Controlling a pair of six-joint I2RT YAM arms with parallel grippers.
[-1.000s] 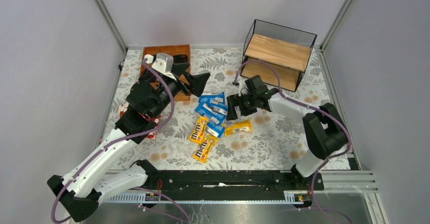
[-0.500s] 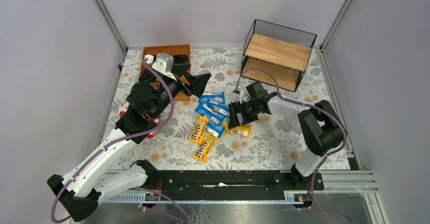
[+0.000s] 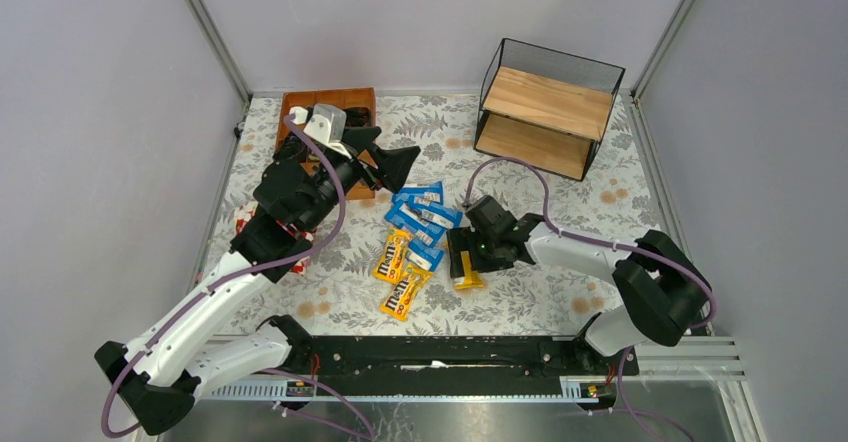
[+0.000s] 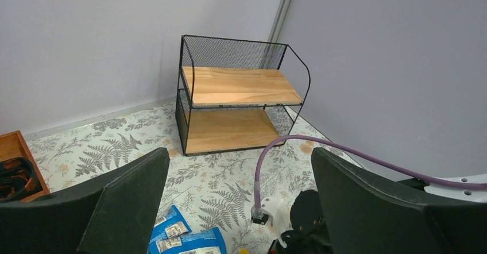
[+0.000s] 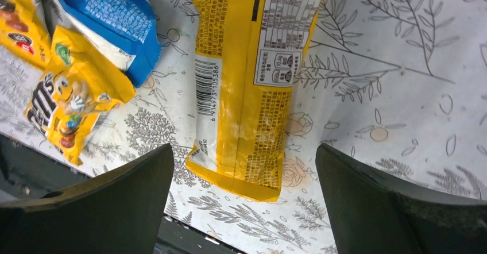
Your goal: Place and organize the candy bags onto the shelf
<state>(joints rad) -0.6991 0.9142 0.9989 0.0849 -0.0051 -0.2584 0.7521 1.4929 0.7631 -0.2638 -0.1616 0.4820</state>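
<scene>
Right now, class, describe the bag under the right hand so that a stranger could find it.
On the floral table, find the pile of candy bags at the middle. Just right of it, under the open right hand, lies one yellow bag. Unlike the other yellow bags, it shows a barcode, not the M&M's logo.

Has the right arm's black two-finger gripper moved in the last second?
Yes. In the top view the right gripper has moved down the picture, away from the black wire-mesh shelf, and is over a yellow candy bag.
</scene>
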